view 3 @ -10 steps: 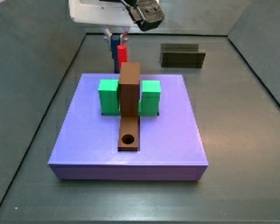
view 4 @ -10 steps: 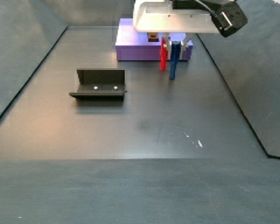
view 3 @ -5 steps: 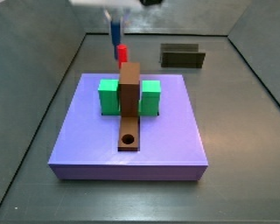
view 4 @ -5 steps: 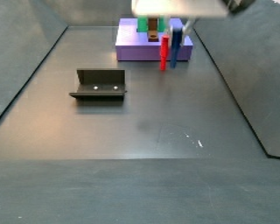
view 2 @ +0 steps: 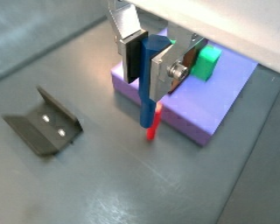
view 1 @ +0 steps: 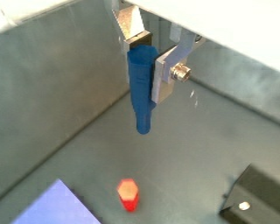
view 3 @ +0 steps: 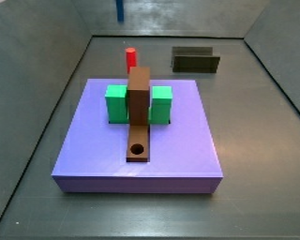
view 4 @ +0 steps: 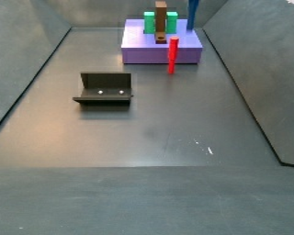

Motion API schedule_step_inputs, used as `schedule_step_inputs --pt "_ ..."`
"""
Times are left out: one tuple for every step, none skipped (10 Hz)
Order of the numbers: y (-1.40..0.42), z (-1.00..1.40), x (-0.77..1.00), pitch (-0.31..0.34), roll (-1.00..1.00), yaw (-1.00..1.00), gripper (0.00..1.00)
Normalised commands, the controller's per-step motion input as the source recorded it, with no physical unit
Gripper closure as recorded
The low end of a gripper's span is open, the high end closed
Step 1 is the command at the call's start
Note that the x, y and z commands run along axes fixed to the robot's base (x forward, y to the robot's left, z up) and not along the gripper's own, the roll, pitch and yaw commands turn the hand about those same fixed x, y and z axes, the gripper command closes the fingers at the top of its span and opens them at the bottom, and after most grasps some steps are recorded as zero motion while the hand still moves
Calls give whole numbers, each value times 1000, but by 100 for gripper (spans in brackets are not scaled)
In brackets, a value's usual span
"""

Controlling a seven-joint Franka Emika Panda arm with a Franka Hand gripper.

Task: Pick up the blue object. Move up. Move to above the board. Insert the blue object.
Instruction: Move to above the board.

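My gripper (view 1: pixel 150 59) is shut on the blue object (view 1: pixel 140 89), a thin blue peg that hangs upright from the jaws, high above the floor; it also shows in a wrist view (view 2: pixel 149 80). In both side views the gripper is above the frame and only the peg's lower end (view 3: pixel 121 9) (view 4: pixel 194 9) shows at the top edge. The board (view 3: pixel 139 111), a brown plank with a round hole (view 3: pixel 139 150) near its front end, lies across the purple platform (view 3: pixel 190 150) between green blocks (view 3: pixel 116 104). The board (view 4: pixel 162 25) is apart from the peg.
A red upright peg (view 3: pixel 131 58) (view 4: pixel 173 55) stands on the floor beside the platform, below the held peg (view 1: pixel 129 194) (view 2: pixel 156 128). The fixture (view 3: pixel 197 60) (view 4: pixel 103 89) stands on the floor away from the platform. Grey walls ring the floor.
The gripper has risen with the blue peg. It has left both side views through the top; only the peg's tip still shows. The red peg stays put.
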Motion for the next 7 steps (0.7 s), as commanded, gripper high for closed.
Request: schedule_step_inputs --pt "0 922 64 81 -9 -3 100" --pt "0 690 57 96 -9 -5 100" --pt "0 249 38 64 -10 -4 100" --pt "-1400 299 390 175 67 201 100" --pt "-1400 265 384 165 89 195 100" --pt "-1400 258 430 209 98 128 100" --pt "-1400 260 473 210 44 65 100"
